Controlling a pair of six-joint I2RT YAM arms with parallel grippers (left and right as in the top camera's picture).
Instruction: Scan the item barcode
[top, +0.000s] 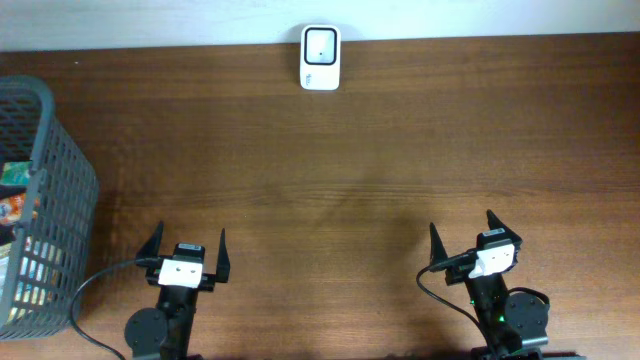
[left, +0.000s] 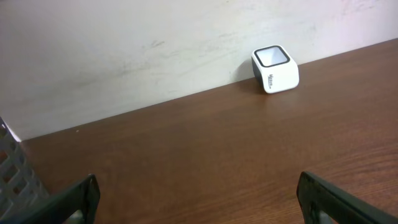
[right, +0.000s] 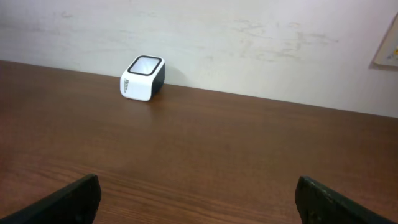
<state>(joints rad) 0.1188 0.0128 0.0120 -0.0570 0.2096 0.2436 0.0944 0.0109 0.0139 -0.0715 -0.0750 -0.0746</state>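
A white barcode scanner (top: 320, 58) with a dark window stands at the table's far edge against the wall; it also shows as the scanner (left: 275, 69) in the left wrist view and the scanner (right: 142, 78) in the right wrist view. Colourful packaged items (top: 14, 235) lie inside the grey mesh basket (top: 60, 190) at the left. My left gripper (top: 187, 243) rests open near the front edge, nothing between its fingers. My right gripper (top: 462, 236) is open and empty too, at the front right. Bare wood lies between the left gripper (left: 198, 190) tips and between the right gripper (right: 198, 191) tips.
The basket wall (left: 13, 174) shows at the left edge of the left wrist view. A pale wall (right: 249, 43) runs behind the table's far edge. Black cables (top: 100, 280) trail from both arm bases.
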